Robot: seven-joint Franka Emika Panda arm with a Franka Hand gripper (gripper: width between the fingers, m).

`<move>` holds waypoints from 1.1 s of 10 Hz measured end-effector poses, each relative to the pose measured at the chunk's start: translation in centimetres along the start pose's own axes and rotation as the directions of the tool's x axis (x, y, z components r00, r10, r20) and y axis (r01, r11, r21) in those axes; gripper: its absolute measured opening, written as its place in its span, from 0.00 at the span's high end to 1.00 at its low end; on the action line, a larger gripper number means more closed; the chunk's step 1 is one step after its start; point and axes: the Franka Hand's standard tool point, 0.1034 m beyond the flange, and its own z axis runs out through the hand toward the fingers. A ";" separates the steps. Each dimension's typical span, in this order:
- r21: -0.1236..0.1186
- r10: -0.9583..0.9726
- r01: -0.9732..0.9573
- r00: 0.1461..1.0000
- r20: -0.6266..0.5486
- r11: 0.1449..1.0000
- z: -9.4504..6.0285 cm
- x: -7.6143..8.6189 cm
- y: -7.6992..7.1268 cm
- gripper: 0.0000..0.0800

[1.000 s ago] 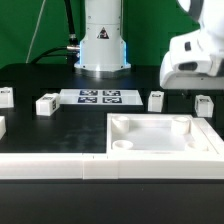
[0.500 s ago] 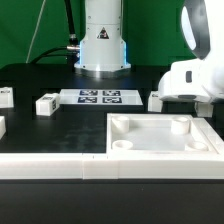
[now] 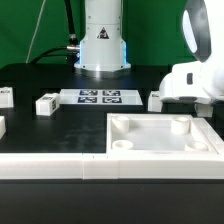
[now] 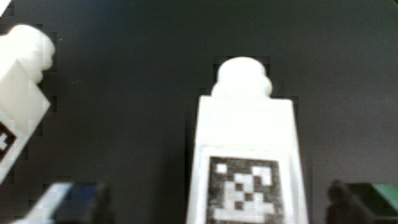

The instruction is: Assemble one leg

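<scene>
Wrist view: leg between parted fingers.

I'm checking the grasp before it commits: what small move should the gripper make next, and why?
Probably close the gripper on the leg. In the wrist view the tagged leg lies between the open fingers, dark table showing on both sides, so nothing is gripped yet. Whether the height suffices, I cannot tell.
</scene>
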 end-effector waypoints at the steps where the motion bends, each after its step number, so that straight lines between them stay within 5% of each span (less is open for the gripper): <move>1: 0.000 -0.001 0.001 1.000 0.000 1.000 0.0 0.0 0.0 0.34; 3: 0.000 -0.001 0.001 1.000 0.000 1.000 0.0 0.0 0.0 0.64; 9: 0.001 -0.002 0.002 1.000 0.001 1.000 -0.1 0.0 0.1 0.64; 11: 0.004 0.002 -0.002 1.000 0.006 1.000 -2.7 -1.9 1.1 0.64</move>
